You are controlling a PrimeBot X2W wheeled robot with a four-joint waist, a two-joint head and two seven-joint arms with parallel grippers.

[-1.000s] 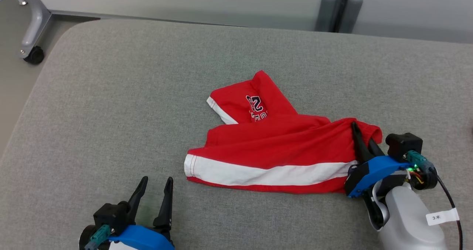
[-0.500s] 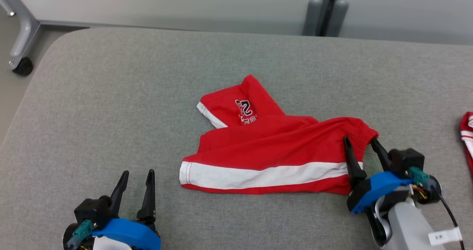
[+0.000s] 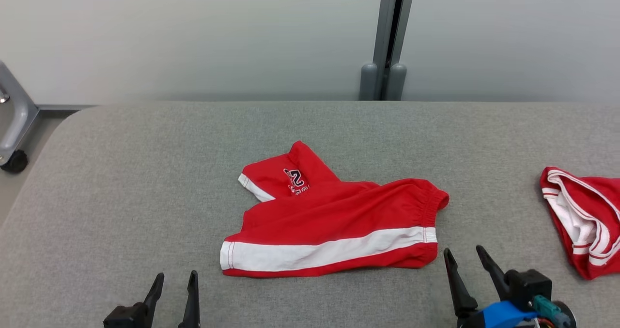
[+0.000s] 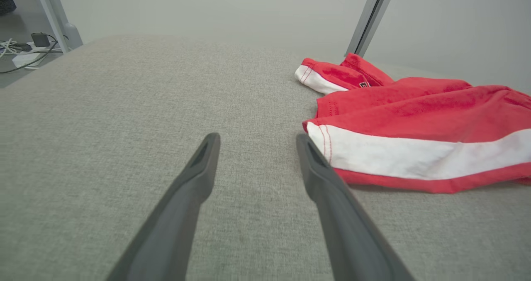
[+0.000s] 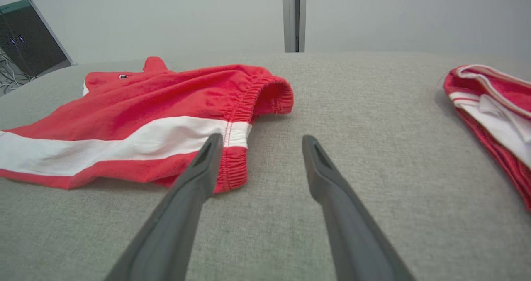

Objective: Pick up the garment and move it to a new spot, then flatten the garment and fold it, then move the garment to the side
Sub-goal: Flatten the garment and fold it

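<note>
Red shorts (image 3: 334, 221) spread on a grey padded surface (image 3: 121, 197). A white stripe runs along their near side. The elastic waistband points to the robot's right and the leg hem to its left; the other leg, with a dark printed emblem, sticks out on the far side. The right gripper (image 3: 462, 250) is at the near edge of the head view, just beside the waistband's near corner. Its fingers are spread wide with bare surface between them (the right wrist view shows its left finger level with that corner). The left gripper (image 3: 177, 274), also spread wide and holding nothing, is on the near side of the hem, apart from the cloth. A second red-and-white garment (image 3: 581, 216) lies bunched well to the right.
</note>
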